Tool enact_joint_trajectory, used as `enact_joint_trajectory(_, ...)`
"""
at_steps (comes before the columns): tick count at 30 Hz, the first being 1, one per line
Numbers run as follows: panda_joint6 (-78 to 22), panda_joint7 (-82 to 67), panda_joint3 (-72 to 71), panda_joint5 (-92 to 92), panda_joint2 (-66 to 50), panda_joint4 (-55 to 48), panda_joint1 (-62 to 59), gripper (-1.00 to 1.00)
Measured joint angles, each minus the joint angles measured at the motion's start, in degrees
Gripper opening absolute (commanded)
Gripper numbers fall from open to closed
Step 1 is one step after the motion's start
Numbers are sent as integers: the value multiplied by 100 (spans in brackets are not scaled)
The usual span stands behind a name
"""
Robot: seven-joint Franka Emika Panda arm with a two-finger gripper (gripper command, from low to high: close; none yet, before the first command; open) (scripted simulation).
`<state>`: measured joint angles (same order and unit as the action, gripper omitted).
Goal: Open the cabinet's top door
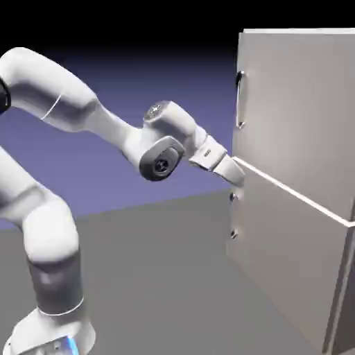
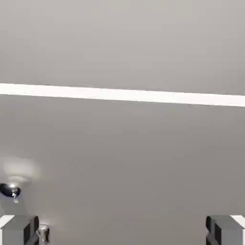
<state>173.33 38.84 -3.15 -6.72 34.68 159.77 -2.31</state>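
Observation:
The tall light-grey cabinet [image 1: 298, 229] stands at the exterior view's right. Its top door [image 1: 298, 104] is closed flat, and a slim vertical bar handle [image 1: 240, 100] runs along its left edge. My gripper [image 1: 236, 173] is close to the cabinet front at the height of the pale seam [image 1: 291, 191], well below the handle. The hand view is filled by the top door [image 2: 122, 43], the seam [image 2: 122, 94] and the lower panel [image 2: 122, 158]. My gripper [image 2: 122, 232] is open, its fingertips [image 2: 19, 229] wide apart with nothing between them.
The lower panel carries two small knobs [image 1: 234, 197] on its left edge, just under my gripper. One knob [image 2: 10, 190] shows at the hand view's lower left. The grey floor [image 1: 159, 277] stretches between my base and the cabinet.

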Motion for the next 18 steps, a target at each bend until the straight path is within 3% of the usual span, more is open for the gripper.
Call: enact_joint_trajectory(18,-452,-2413,-2099,-4486,1348,-822,-2003,0)
